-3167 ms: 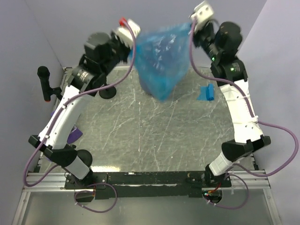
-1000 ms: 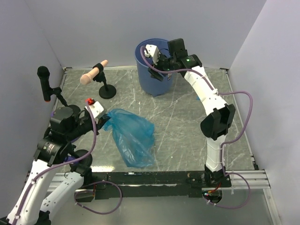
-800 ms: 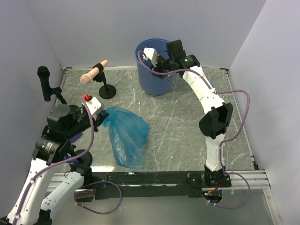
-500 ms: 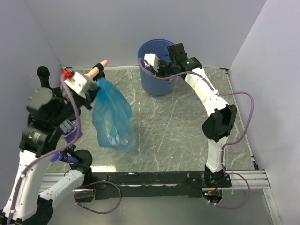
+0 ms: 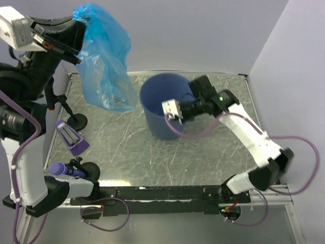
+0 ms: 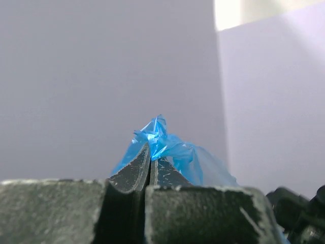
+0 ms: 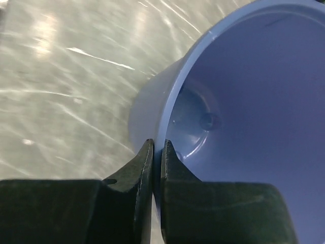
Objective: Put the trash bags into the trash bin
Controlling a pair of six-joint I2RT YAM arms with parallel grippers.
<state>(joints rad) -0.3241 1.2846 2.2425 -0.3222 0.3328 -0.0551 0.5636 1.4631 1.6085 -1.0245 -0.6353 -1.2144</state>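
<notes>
Sitting nearest the arm bases, at the left of the marbled grey surface point(image 5: 203, 157), a purple-tipped handle point(image 5: 62, 168) lies across a round black stand point(image 5: 87, 171). Just beyond it lies a purple wedge-shaped piece point(image 5: 69, 137), and farther back a second round black base point(image 5: 78, 121) carries a thin stem that runs up behind the left arm.

Toward the middle of the surface is the trash bin point(image 5: 155, 122), its open mouth facing up and its inside bare where it can be seen. The right arm reaches in from the right side, and the right fingers point(image 5: 175, 116) are clenched on the bin's near rim. In the right wrist view the right fingers point(image 7: 157, 155) press together with the thin blue wall point(image 7: 175, 101) pinched between them, the inside of the bin on one side and the outside on the other.

Farthest and highest, the left arm is raised at the left wall. The left fingers point(image 6: 150, 170) are clamped tight on the gathered neck of a trash bag point(image 6: 172, 150). From above, the trash bag point(image 5: 104, 61) hangs loose below the left fingers point(image 5: 76, 28), off the surface, up and to the left of the bin and not touching it.
</notes>
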